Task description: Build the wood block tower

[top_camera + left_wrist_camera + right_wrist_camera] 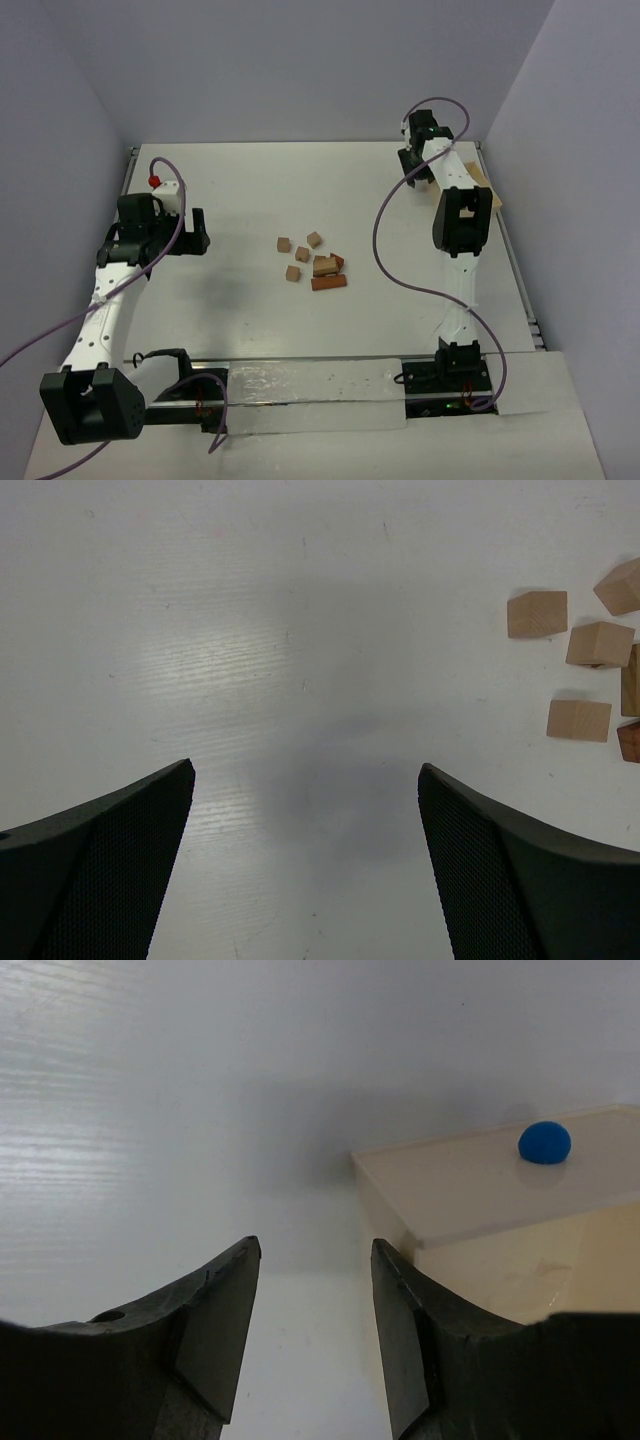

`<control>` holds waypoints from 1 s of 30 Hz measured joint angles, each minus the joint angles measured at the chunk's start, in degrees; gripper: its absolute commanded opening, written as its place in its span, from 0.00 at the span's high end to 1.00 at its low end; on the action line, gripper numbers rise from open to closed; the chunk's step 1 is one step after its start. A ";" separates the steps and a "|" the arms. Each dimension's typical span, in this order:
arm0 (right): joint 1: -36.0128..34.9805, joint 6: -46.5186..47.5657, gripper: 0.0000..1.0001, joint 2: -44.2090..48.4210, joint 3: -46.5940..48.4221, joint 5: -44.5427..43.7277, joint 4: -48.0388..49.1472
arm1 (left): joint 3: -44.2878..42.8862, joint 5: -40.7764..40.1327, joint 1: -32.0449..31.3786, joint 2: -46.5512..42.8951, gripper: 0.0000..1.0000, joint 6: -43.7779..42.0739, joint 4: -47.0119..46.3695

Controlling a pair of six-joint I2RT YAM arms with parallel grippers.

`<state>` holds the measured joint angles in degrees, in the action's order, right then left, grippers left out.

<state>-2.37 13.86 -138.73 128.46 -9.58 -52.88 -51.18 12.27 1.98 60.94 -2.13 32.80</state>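
The small wooden blocks lie loose in a cluster at the table's middle: several tan cubes [302, 254], a larger tan block [325, 265], a reddish wedge [340, 262] and a reddish-brown bar [329, 283]. No stack stands. My left gripper [203, 232] is open and empty, left of the cluster and apart from it. The left wrist view shows its wide-apart fingers [305, 770] over bare table, with tan cubes [537, 614] at the right edge. My right gripper [412, 165] is at the far right, open and empty [314, 1245].
A pale wooden box [482, 186] sits at the far right edge, partly hidden by the right arm. The right wrist view shows its top [480, 1185] with a blue knob [545, 1142], above and to the right of the right finger. Purple cables trail from both arms.
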 measured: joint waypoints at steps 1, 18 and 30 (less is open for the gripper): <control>0.12 -0.04 0.42 -0.57 0.22 -0.20 0.18 | 0.00 0.00 0.00 0.04 0.01 0.00 0.00; 1.52 -0.36 0.27 -4.06 2.91 -1.97 1.57 | 0.07 0.00 0.00 1.15 0.01 0.00 0.00; 0.86 -0.46 0.00 -0.35 -1.17 0.30 3.56 | 0.15 0.01 0.00 1.35 0.01 -0.04 0.01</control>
<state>-1.50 13.40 -139.08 127.30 -9.28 -49.32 -51.03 12.28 1.98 62.29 -2.17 32.81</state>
